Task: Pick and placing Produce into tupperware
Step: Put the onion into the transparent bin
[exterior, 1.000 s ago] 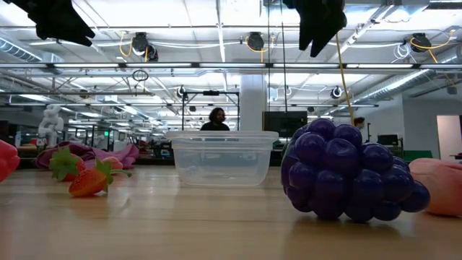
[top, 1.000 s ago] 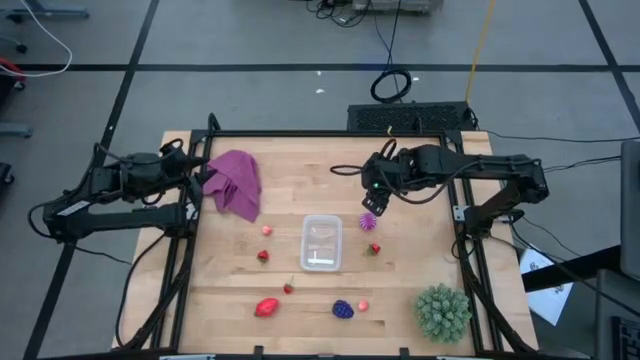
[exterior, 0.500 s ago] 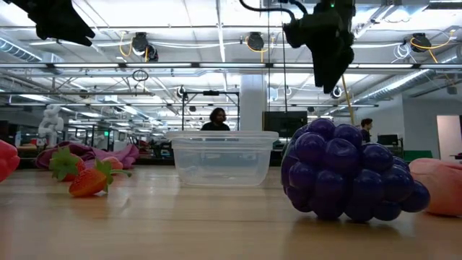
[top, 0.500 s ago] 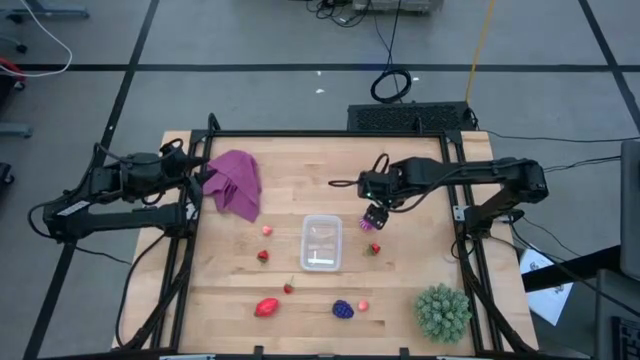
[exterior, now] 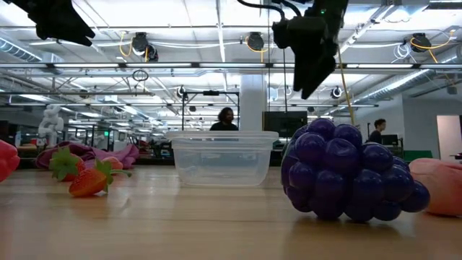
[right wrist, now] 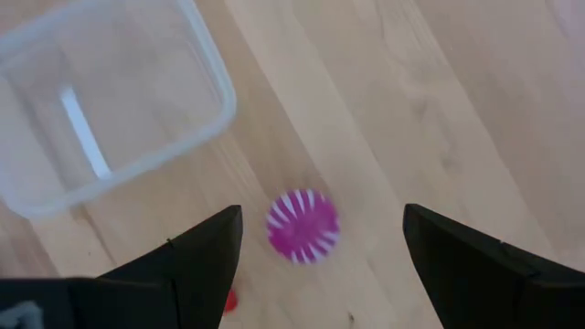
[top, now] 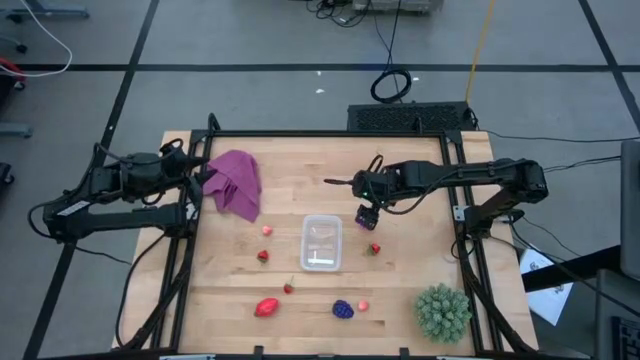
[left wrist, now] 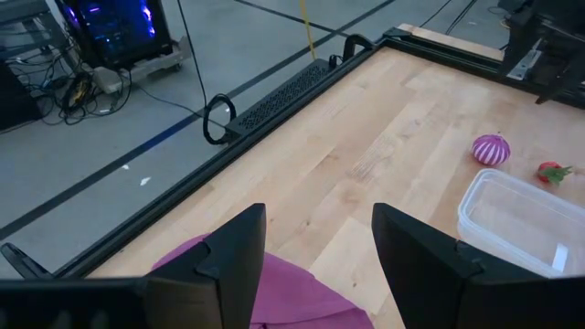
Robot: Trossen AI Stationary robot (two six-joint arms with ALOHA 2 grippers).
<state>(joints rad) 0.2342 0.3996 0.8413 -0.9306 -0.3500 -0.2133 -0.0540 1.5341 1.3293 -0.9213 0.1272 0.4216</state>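
Since a moment ago my right gripper (right wrist: 315, 251) has slid over the spiky magenta fruit (right wrist: 303, 226), fingers spread wide, apparently above it; left gripper (left wrist: 315, 247) open by the cloth (top: 235, 183).

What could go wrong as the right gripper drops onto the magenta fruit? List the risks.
1. The magenta fruit is round, so the open right gripper may nudge it and send it rolling, possibly off-centre between the fingers.
2. The tupperware sits close by; a finger could likely clip its rim and shove it.

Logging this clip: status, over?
Right gripper open above magenta fruit, beside empty tupperware. Left gripper open, parked over cloth. Nothing in the way.
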